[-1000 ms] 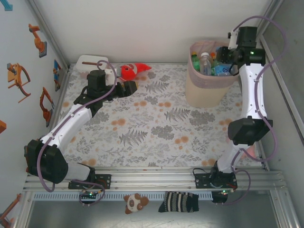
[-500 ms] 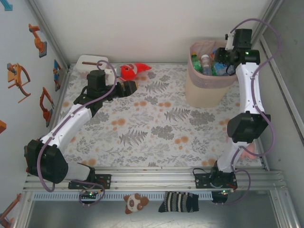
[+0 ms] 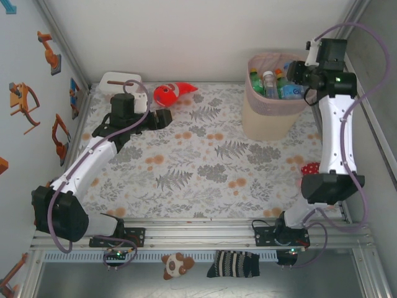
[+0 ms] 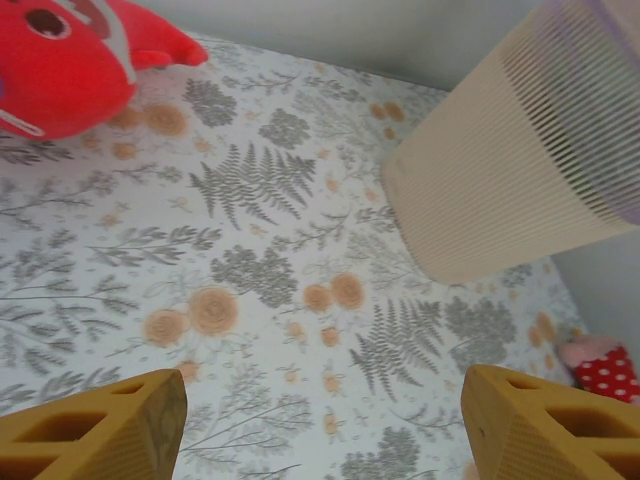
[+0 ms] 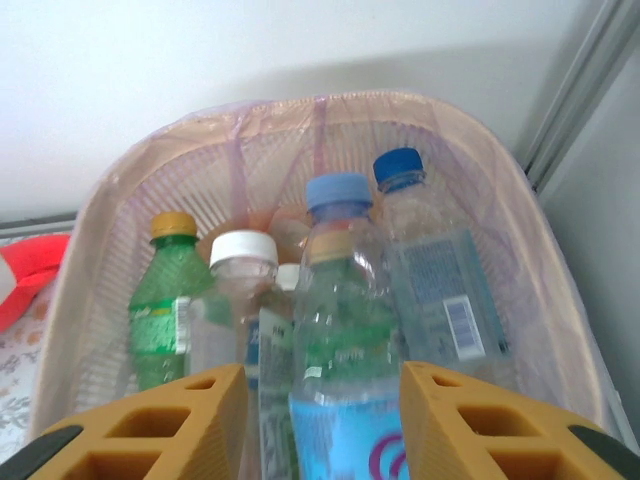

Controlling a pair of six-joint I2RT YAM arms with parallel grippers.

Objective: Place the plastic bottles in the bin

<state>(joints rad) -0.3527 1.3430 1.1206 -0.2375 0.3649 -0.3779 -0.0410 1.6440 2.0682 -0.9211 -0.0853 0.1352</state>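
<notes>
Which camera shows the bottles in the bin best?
The right wrist view: it looks into the bin, bottles close, caps and labels plain. Top external shows them tiny; left wrist, the bin's outer wall.

Bin [image 3: 263, 121]: beige, vertically ribbed; liner [image 5: 320, 118]: translucent pink. Bottles [image 5: 345, 330]: clear or green; caps [image 5: 338, 190] blue, white, gold; one label [image 5: 335, 440] blue. Cloth [image 4: 250, 270]: white, grey ferns, orange flowers. Fish [image 4: 60, 60]: red.
</notes>
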